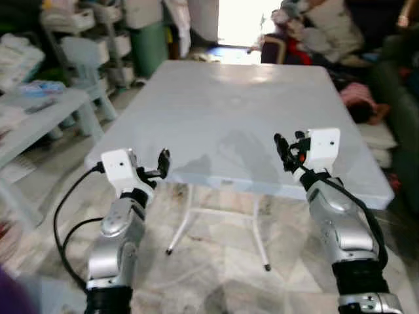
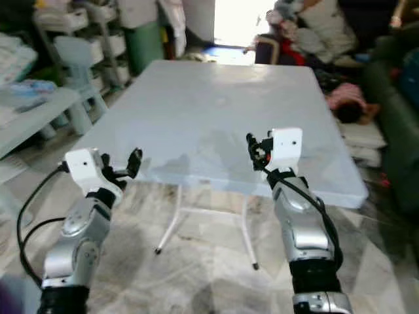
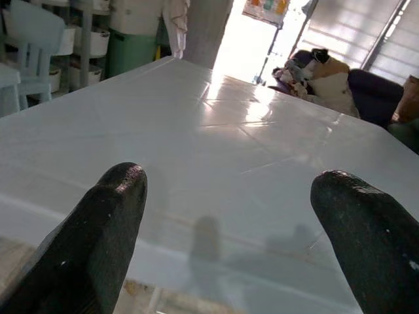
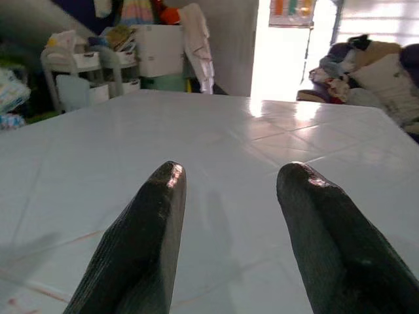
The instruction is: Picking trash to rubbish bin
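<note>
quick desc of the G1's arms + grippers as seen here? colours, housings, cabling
Silver metallic arms with black cuffs near the bottom of the frame. Each wrist carries a boxy white housing. Left gripper and right gripper each have two long, rounded matte-black fingers. A black cable loops off the left wrist housing.

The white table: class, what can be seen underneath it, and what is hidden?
Under the white table you see thin white legs standing on the marble floor. The tabletop covers the far legs and the floor beneath it.
</note>
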{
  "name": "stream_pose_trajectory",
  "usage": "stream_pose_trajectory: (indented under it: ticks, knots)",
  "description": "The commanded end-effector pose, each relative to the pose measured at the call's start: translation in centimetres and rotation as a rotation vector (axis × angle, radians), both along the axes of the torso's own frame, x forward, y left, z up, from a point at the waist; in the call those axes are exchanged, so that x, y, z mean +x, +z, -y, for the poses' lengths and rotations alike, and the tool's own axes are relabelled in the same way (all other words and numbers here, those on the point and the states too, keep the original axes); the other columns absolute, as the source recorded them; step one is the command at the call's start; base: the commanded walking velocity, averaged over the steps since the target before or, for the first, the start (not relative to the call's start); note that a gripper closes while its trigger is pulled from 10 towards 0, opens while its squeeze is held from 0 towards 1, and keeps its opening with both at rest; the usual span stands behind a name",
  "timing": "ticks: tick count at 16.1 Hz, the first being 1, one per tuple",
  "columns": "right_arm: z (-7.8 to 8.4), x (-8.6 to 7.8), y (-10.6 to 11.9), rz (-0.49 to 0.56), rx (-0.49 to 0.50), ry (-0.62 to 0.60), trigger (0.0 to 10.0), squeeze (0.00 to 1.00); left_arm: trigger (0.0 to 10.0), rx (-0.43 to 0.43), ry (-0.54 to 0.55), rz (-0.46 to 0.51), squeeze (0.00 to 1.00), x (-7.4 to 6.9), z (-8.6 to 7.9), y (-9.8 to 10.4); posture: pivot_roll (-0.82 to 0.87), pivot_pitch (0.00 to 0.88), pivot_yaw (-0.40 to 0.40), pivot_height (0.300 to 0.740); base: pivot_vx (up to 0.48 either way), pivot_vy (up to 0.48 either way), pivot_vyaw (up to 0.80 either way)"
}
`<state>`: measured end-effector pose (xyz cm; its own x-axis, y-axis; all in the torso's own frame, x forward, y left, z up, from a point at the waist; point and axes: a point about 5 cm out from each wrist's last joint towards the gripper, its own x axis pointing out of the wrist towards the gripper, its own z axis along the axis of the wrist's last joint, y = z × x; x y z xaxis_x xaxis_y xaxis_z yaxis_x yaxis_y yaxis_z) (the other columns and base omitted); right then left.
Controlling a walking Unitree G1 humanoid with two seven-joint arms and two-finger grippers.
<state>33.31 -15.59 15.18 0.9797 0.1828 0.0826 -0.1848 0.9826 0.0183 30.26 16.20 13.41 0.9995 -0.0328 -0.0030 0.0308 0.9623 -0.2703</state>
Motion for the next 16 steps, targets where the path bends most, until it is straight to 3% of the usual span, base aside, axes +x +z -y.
stream_pose_trajectory:
  ticks: [1, 13, 16]
  knots:
    - [-0.35, 0.11, 0.5, 0.018, 0.008, 0.009, 10.0, 0.0, 10.0, 0.008, 0.01, -0.001, 0.0, 0.12, -0.31, 0.17, 0.02, 0.0, -0.024, 0.74, 0.0, 0.48, 0.0]
    - [-0.54, 0.18, 0.49, 0.021, 0.016, 0.008, 10.0, 0.0, 10.0, 0.029, 0.007, -0.009, 0.0, 0.58, -0.88, 0.53, 0.02, 0.0, -0.016, 0.74, 0.0, 0.464, 0.0]
    - [-0.51, 0.22, 0.5, 0.023, 0.015, 0.007, 10.0, 0.0, 10.0, 0.047, 0.003, 0.013, 0.0, 0.62, -0.97, 0.78, 0.02, 0.0, -0.017, 0.74, 0.0, 0.235, 0.0]
